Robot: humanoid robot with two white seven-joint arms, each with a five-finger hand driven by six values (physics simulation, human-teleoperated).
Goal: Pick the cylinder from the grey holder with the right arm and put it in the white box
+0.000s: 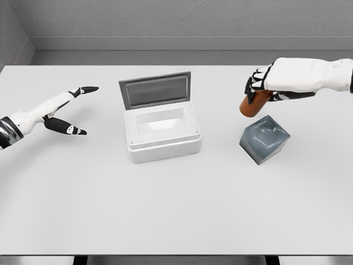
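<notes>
A white table (176, 210) fills most of the frame; grey walls (182, 19) run along the top edge.

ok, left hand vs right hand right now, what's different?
The left hand is open, fingers spread, holding nothing; the right hand is curled around the orange cylinder. The left hand sits low over the table, left of the white box; the right hand is above the grey holder, with the cylinder clear of it. Shared: both have white shells with black joints.
</notes>
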